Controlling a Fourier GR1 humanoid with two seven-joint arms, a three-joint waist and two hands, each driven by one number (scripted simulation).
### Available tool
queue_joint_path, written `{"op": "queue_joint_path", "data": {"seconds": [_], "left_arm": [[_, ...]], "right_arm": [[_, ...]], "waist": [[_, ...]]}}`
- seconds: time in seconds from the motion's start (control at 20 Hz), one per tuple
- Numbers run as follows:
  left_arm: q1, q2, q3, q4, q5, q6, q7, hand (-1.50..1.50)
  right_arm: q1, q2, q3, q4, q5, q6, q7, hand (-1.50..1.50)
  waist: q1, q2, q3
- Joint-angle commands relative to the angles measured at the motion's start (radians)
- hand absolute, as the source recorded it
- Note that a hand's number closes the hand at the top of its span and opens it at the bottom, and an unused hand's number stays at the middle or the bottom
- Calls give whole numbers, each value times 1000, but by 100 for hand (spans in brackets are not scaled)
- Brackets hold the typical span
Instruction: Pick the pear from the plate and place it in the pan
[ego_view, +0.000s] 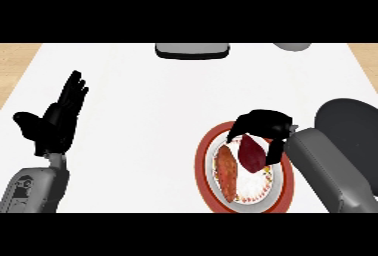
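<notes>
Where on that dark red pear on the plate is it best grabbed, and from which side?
Pinch the pear across its width, from above: it lies flat on the plate, with the orange-brown food close beside it, crowding a sideways approach.

On the white counter (162, 100): a red-rimmed plate (203, 165), a dark pan (347, 120) near its right, a grey object (192, 50) and a second grey object (293, 46) at the far edge.

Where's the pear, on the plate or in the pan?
On the plate: the dark red pear lies on its white middle, right hand curled round its top end. The pan sits apart, at the right.
</notes>
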Motion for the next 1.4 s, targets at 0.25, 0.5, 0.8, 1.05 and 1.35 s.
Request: {"op": "queue_joint_path", "data": {"seconds": [0.25,0.5,0.8,1.05,1.35], "left_arm": [[-23,-36,8,37,-33,8,-17,0],[63,-8,28,-64,2,-18,22,0],[99,23,84,-35,1,7,20,0],[120,38,99,-55,-2,11,18,0],[127,-5,65,-63,-9,18,5,0]], "right_arm": [[45,27,-23,-63,55,-4,-87,150],[172,67,-43,-110,73,-26,187,150],[371,114,-152,-195,91,-136,574,150],[457,148,-190,-534,121,-310,710,150],[624,190,-188,-965,123,-318,869,150]], "waist": [[-3,1,1],[-26,-12,0],[-131,-47,-6],[-141,-53,-4],[-127,-36,-3]]}}
